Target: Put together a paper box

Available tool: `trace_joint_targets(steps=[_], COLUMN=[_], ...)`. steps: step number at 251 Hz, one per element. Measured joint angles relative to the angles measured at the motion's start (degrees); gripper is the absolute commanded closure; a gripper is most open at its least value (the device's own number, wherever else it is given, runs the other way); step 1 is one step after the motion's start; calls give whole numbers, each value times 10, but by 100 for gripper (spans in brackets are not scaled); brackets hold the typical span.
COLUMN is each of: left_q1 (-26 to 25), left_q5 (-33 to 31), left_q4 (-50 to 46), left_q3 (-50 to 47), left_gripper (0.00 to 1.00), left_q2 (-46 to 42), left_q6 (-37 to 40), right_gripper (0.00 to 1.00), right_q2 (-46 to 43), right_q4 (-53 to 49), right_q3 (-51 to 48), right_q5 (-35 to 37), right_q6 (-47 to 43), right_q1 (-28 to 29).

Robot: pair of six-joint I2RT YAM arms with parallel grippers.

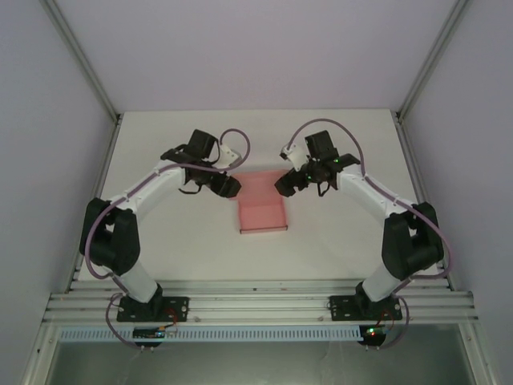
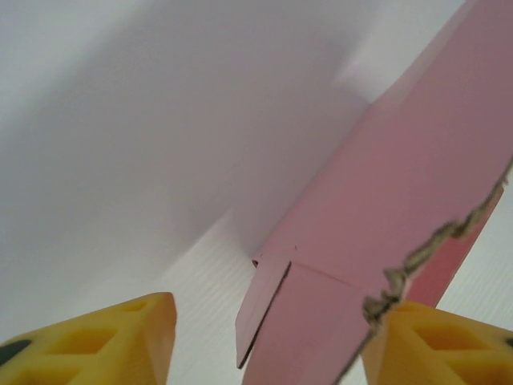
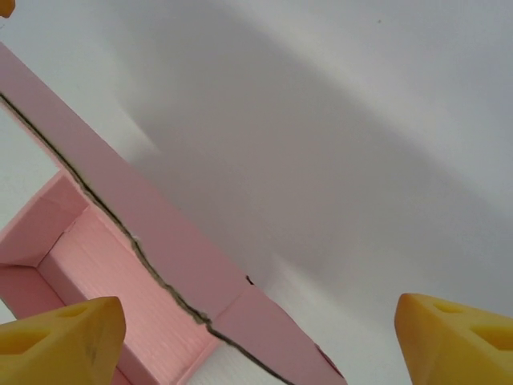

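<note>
Top view: the paper box is lying near the middle of the white table, pale pink, its near edge facing the arm bases. The left gripper is hanging at the far left corner of the box and the right gripper at the far right corner, the two pointing inward toward each other across the far end of the card. Both arms are bending in from their bases on the ribbed metal rail at the near edge of the table.

Left wrist view: the yellow fingers of the left gripper are standing apart. A long pink wall of the box is running up to the upper right, with a torn-looking raw edge along its right side. Its lower end is sitting between the fingers, close against the one on the right of the picture, and a gap of bare table is showing beside the other. The card is not being pinched from both sides, so nothing is being held.

Right wrist view: the yellow fingers of the right gripper are standing wide apart and gripping nothing. The box is lying at the lower left, its ribbed inside and low side walls in sight. One long wall is running diagonally down the picture, and its end flap is reaching into the space between the fingertips without touching either
</note>
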Motion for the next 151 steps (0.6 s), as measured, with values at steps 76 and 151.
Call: trace_joint_targets(steps=[76, 151], left_q1=[-2, -15], left_q5=[0, -10], left_q4=[-14, -16], left_q3=[3, 14], left_gripper=[66, 100], left_q2=[0, 0], left_q6=[11, 8], right_gripper=[55, 100], right_q2=[16, 20], right_q4=[-18, -35], right_q3=[10, 14], right_q5=[-11, -10], right_q6=[-24, -31], right_q1=[0, 0])
